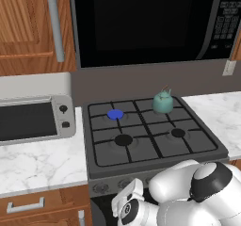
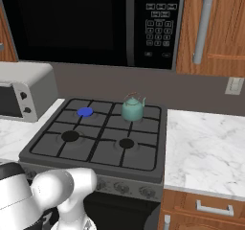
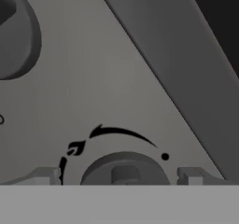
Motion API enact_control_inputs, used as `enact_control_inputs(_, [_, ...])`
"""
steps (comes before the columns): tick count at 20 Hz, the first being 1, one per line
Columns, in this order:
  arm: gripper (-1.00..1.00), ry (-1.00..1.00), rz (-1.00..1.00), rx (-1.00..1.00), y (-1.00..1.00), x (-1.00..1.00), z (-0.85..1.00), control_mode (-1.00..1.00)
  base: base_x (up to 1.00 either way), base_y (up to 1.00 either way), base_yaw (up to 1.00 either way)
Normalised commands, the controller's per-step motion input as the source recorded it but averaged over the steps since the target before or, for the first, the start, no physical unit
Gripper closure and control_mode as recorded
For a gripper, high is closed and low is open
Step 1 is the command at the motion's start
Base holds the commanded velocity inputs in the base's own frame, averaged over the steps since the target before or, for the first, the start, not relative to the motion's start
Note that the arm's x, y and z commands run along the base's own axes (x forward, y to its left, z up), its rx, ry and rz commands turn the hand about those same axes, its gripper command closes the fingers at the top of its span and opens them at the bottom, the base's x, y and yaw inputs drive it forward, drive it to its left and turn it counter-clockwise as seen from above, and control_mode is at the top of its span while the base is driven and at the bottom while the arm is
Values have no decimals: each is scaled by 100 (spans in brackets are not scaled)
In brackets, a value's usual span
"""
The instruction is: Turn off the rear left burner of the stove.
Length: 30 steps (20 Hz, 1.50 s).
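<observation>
Gripper spread around a knob on the stove front edge; rear left burner shows blue.

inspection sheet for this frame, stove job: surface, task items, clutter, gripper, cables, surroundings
Surface: white marble counter on both sides of the stove.
Job's things: rear left burner shows a bright blue disc, so apparently on. Hand view: a round knob sits between the fingertips, with arc and flame markings above it; which burner it serves cannot be told.
Clutter: teal kettle on the rear right burner; the two front burners bare.
Gripper: low at the stove's front panel, fingertips either side of the knob, contact not discernible.
Cables: nothing seen.
Surroundings: silver toaster oven left of the stove, black microwave above, wood cabinets, wall outlet.
</observation>
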Motion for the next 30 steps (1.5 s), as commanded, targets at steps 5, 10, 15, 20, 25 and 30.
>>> enact_control_inputs(5, [100,0,3,0,-37,43,0,-100,0,0,0])
enact_control_inputs(10, [100,0,4,0,-40,50,0,-100,0,0,0])
enact_control_inputs(15, [100,-1,4,4,-43,52,0,-100,0,0,0])
enact_control_inputs(20, [100,-5,5,5,-50,43,0,-100,0,0,0])
enact_control_inputs(25, [100,-7,1,16,-42,27,3,-100,0,0,0])
enact_control_inputs(30, [100,-7,0,28,-41,13,8,-100,0,0,0])
